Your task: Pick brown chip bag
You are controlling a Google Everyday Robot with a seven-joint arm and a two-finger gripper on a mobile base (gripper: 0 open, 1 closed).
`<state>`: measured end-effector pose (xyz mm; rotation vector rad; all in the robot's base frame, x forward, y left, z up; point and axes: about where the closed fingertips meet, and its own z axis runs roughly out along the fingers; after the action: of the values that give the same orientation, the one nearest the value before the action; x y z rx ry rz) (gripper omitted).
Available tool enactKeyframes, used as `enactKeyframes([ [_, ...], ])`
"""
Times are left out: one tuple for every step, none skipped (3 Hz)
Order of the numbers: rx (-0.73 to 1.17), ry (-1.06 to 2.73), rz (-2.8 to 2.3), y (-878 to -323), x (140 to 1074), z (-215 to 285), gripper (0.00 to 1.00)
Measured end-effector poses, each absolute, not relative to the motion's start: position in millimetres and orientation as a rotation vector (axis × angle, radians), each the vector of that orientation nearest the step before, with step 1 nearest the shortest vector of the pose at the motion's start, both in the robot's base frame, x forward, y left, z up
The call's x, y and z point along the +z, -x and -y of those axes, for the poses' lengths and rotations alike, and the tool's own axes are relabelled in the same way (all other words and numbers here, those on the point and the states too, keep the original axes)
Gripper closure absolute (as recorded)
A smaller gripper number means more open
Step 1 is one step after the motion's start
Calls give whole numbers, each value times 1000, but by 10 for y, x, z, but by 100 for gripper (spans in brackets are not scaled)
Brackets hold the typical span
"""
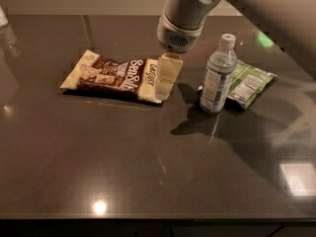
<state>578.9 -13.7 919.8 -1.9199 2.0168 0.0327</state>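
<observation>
Camera view is showing the chip bag lying flat on the dark counter, toward 10 o'clock from the middle, its length running from 9 to 3 o'clock. The gripper is hanging down from 12 o'clock, overlapping the bag's 3 o'clock end; whether it is touching, or is apart or together, I cannot tell. A bottle is standing upright at the gripper's 3 o'clock, a green bag lying just beyond it.

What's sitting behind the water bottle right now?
A green snack bag lies flat on the table behind the water bottle, which covers one end of it, so how far the bag reaches is hidden. The gripper hangs over the bottle-side end of the brown chip bag.
</observation>
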Motion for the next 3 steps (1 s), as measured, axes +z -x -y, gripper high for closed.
enactKeyframes([
  [33, 1946, -2049, -5883, 8955, -3, 0],
  [15, 1958, -2082, -5984, 8719, -156, 0],
  [-1, 1954, -2113, -6066, 8545, -282, 0],
])
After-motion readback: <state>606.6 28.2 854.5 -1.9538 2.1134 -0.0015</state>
